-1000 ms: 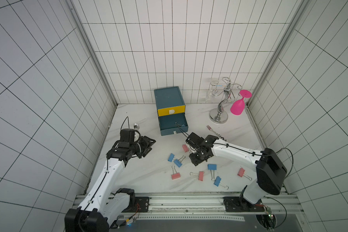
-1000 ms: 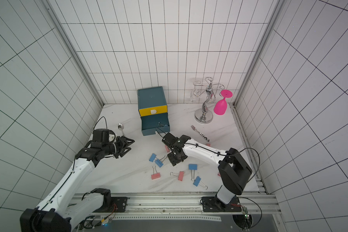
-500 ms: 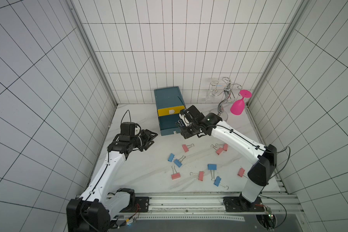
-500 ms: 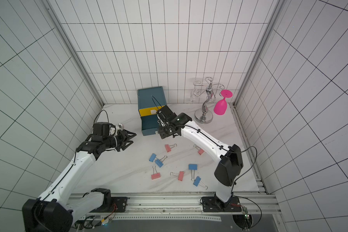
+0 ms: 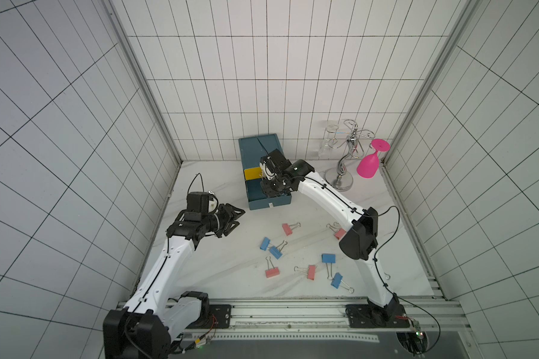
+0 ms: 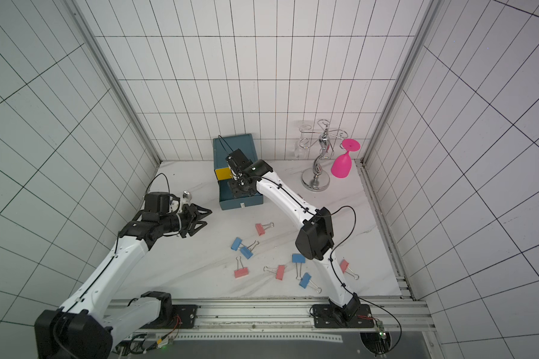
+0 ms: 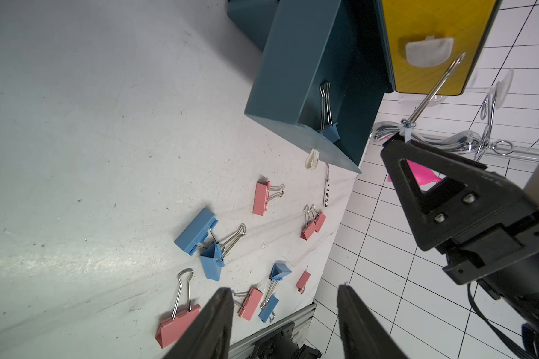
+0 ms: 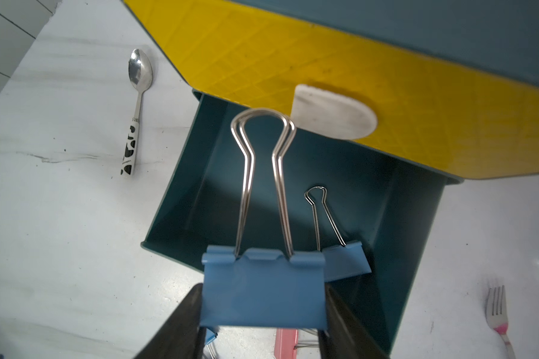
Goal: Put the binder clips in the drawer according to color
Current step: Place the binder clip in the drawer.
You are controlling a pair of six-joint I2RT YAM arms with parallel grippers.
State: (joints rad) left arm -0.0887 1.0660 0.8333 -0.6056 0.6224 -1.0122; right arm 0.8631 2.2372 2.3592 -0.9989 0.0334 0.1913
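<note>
White arms (image 5: 168,264) carry black joints (image 5: 358,239), cables (image 5: 197,174) and triangular end effectors (image 5: 241,217).

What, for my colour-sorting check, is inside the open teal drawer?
One blue binder clip lies inside the teal drawer, by its front wall. The right gripper holds a second blue clip over it, hiding part of the floor.

No word, number or brand can be read anywhere. The spoon (image 8: 135,121) on the counter (image 8: 59,233) carries a tiny stamped mark on its stem, just above its black-and-white patterned handle. It may be a maker's name, but in the right wrist view it is too small and blurred to make out. The white tab (image 8: 333,115) on the yellow drawer front (image 8: 262,62) is blank.
</note>
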